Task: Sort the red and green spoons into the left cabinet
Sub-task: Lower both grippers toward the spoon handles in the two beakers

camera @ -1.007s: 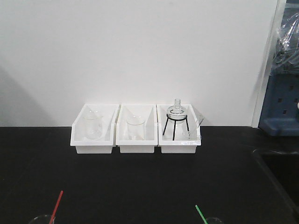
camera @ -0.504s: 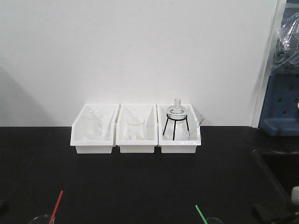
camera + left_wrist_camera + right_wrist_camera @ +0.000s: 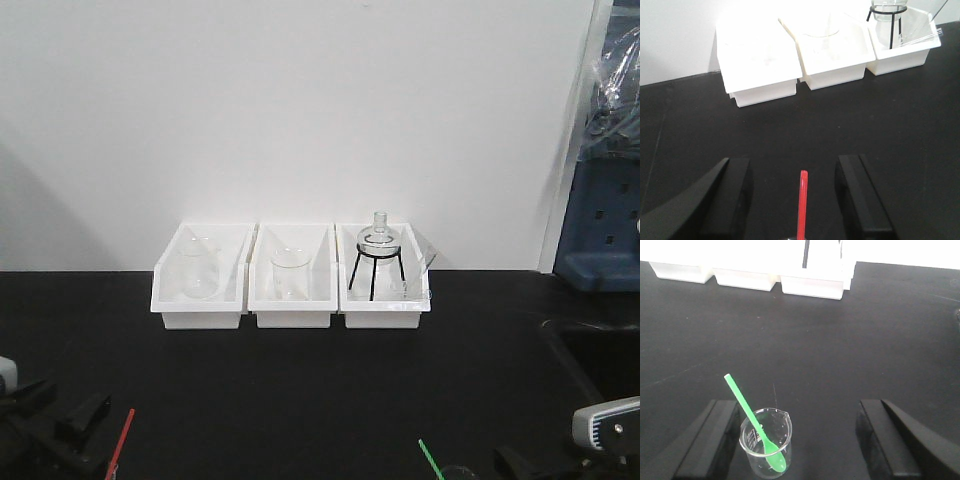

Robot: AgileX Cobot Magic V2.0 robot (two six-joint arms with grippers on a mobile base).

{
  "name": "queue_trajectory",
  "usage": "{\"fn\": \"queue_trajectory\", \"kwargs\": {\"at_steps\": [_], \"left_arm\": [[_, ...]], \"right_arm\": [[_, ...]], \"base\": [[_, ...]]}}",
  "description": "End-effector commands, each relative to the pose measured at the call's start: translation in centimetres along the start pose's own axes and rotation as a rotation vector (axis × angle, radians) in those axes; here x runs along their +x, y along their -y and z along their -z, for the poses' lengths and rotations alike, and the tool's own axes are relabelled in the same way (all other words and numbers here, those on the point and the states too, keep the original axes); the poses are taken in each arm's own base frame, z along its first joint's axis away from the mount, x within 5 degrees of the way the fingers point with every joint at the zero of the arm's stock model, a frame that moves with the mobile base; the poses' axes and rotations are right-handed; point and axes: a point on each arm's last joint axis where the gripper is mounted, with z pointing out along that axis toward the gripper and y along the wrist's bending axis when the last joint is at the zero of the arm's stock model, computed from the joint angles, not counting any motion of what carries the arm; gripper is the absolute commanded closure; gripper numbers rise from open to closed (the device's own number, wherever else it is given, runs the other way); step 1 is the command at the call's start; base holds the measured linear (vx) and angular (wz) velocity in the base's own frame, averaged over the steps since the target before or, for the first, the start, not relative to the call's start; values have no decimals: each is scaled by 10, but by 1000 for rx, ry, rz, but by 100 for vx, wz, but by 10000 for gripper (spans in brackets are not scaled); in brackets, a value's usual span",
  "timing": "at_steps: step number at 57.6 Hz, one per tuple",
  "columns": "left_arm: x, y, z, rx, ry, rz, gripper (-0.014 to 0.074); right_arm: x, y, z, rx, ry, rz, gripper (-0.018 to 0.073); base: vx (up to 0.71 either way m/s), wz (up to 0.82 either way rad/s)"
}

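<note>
The red spoon's handle (image 3: 803, 200) stands slanted just beyond the fingertips of my left gripper (image 3: 794, 162), which is open and touches nothing; the spoon's bowl is below the frame. In the front view the red spoon (image 3: 122, 440) rises beside my left gripper (image 3: 60, 430) at the lower left. The green spoon (image 3: 747, 407) leans in a small glass beaker (image 3: 765, 445), its bowl at the bottom. My right gripper (image 3: 799, 405) is open just short of it, the beaker close to the left finger (image 3: 710, 440). The left cabinet is out of view.
Three white bins (image 3: 200, 300) (image 3: 292, 300) (image 3: 385, 305) stand in a row against the white wall, holding beakers and a flask on a black tripod (image 3: 375, 270). A blue unit (image 3: 600, 230) stands at the far right. The black counter drops into a recess (image 3: 600, 350) on the right.
Both grippers have come into the front view, the left at the lower left by the red spoon, the right at the lower right. The spoons have not moved.
</note>
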Motion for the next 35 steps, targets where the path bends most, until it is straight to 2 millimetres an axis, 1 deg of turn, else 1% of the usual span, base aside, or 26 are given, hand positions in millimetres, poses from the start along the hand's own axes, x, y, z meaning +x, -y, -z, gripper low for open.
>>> {"fn": "queue_trajectory", "kwargs": {"at_steps": [1,7,16,35], "left_arm": [[-25,3,-11,18,126,6,99],[-21,8,-22,38,98,3,99],[-7,16,-35,64,37,-1,99],[10,17,-52,71,20,-4,99]], "right_arm": [[-20,-2,2,-20,128,10,20],[-20,-2,2,-19,128,9,20],[-20,-2,2,-18,127,4,20],[-20,-2,2,-17,125,3,20]], "base": [[0,0],[0,0],[0,0],[0,0]]}}
